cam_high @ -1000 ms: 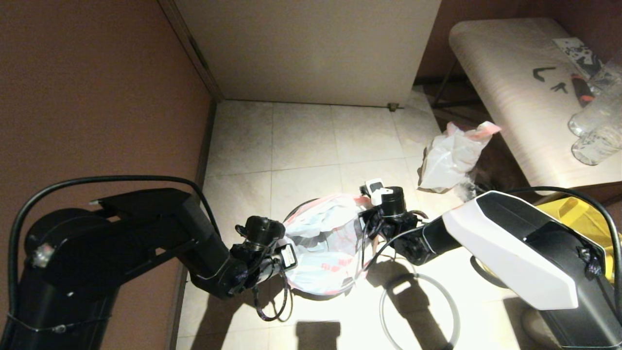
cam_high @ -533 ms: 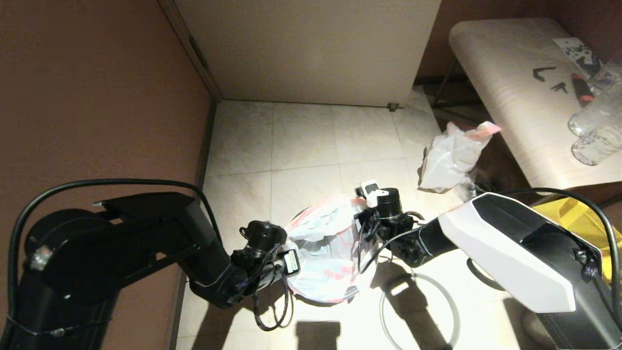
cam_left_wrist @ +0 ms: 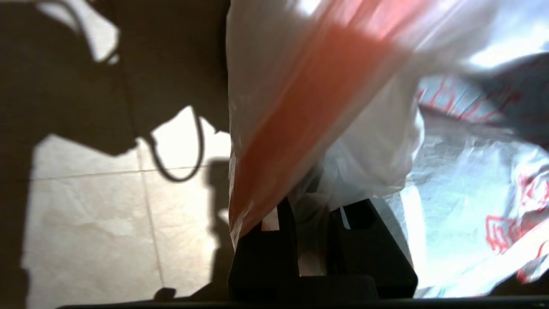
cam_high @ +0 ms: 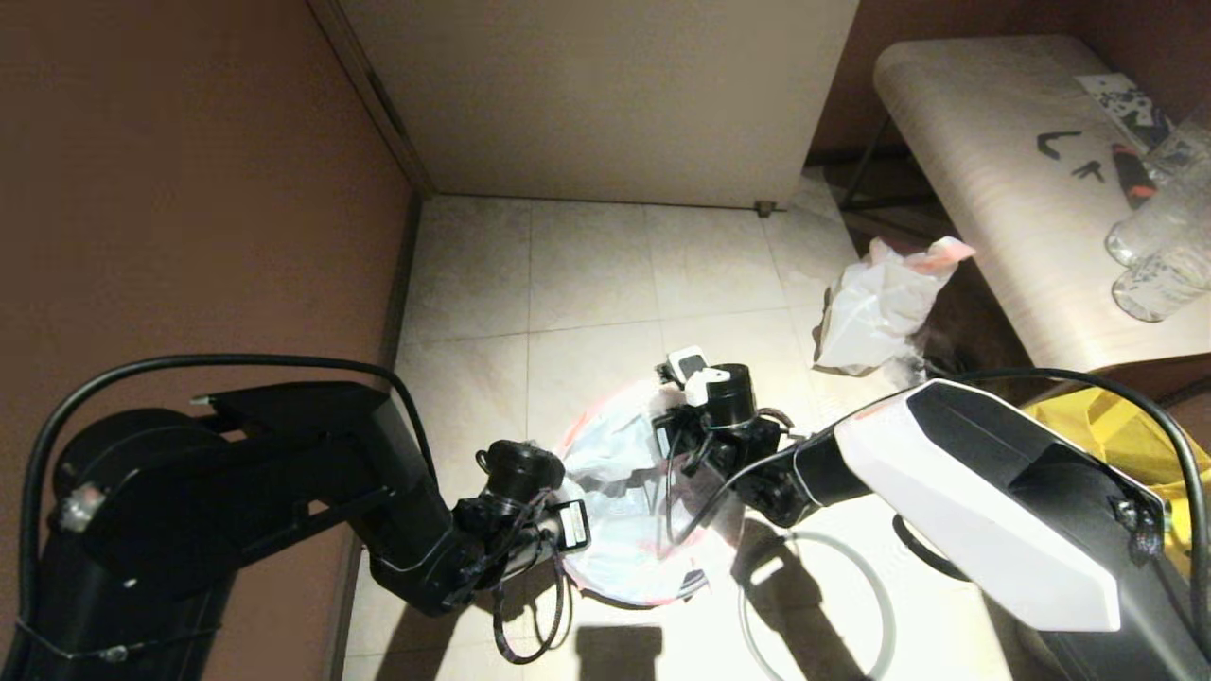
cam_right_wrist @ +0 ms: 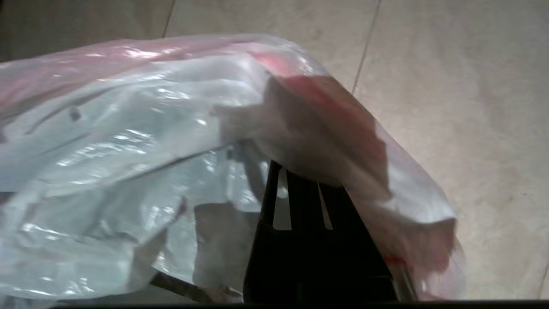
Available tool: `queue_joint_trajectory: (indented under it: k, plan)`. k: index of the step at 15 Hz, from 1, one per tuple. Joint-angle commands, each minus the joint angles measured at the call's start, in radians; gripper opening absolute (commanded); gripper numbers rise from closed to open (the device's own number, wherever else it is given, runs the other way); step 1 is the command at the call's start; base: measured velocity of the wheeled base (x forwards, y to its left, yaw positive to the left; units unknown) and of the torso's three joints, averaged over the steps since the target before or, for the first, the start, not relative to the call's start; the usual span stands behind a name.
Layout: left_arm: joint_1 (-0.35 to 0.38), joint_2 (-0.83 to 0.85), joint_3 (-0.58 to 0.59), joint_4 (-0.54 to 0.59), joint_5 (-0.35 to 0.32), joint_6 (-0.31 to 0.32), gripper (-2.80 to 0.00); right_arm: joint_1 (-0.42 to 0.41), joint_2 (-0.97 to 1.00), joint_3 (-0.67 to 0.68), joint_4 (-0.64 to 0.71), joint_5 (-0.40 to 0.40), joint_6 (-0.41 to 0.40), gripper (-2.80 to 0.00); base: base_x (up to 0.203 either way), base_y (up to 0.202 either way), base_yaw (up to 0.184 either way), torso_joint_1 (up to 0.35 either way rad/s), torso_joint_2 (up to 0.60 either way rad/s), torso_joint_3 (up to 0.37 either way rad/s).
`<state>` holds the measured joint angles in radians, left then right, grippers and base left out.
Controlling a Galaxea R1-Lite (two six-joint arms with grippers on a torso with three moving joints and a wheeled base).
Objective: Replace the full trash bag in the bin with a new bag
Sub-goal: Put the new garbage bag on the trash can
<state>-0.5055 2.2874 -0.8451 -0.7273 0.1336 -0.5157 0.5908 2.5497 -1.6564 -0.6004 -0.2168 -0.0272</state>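
head view: the bag (cam_high: 620,511) sits over the bin between the two grippers, left gripper (cam_high: 558,522) on its left rim, right gripper (cam_high: 674,445) on its right rim. left wrist: jaws pinch the pink edge. right wrist: jaws closed on the opposite edge, so the mouth spans arm to arm.

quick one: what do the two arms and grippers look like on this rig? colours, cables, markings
Left arm: all black, angular links, with a thick black cable arching over it and thinner looped wires at the wrist, plus a small white label there. Right arm: white shell with black panels, black cable above, and a white clip on its black round wrist. Left gripper and right gripper: black, flat fingers.
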Motion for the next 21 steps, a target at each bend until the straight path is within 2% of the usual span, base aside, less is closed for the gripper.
queue_joint_trajectory:
  k: [1,3,10,12,15,16,21]
  plan:
    - [-0.005,-0.003,0.014,-0.019,0.001,0.002,-2.80,0.012,-0.008,-0.003,-0.004,0.004,-0.001,-2.80,0.000,0.000,0.000,0.000,0.00,0.000]
    - [-0.003,-0.002,0.025,-0.042,-0.012,0.031,-2.80,0.009,-0.006,0.000,-0.005,0.004,0.000,-2.80,0.000,0.000,0.000,0.000,0.00,0.000]
    - [-0.005,0.005,0.034,-0.057,-0.012,0.045,-2.80,0.039,-0.070,-0.008,0.022,0.007,0.015,-2.80,0.000,0.000,0.000,0.000,0.00,0.000]
    - [-0.005,0.003,0.037,-0.063,-0.012,0.043,-2.80,0.041,-0.031,-0.053,0.052,0.007,0.014,-2.80,0.000,0.000,0.000,0.000,0.00,0.000]
    - [-0.005,0.012,0.070,-0.174,-0.010,0.048,-2.80,0.038,0.041,-0.153,0.092,0.008,0.013,-2.80,0.000,0.000,0.000,0.000,0.00,0.000]
    - [-0.005,0.025,0.075,-0.205,-0.007,0.068,-2.80,0.034,0.059,-0.187,0.111,0.010,0.013,-2.80,0.000,0.000,0.000,0.000,0.00,0.000]
    - [-0.002,0.043,0.084,-0.278,0.033,0.081,-2.80,0.007,0.089,-0.305,0.249,0.037,0.013,-2.80,0.000,0.000,0.000,0.000,0.00,0.000]
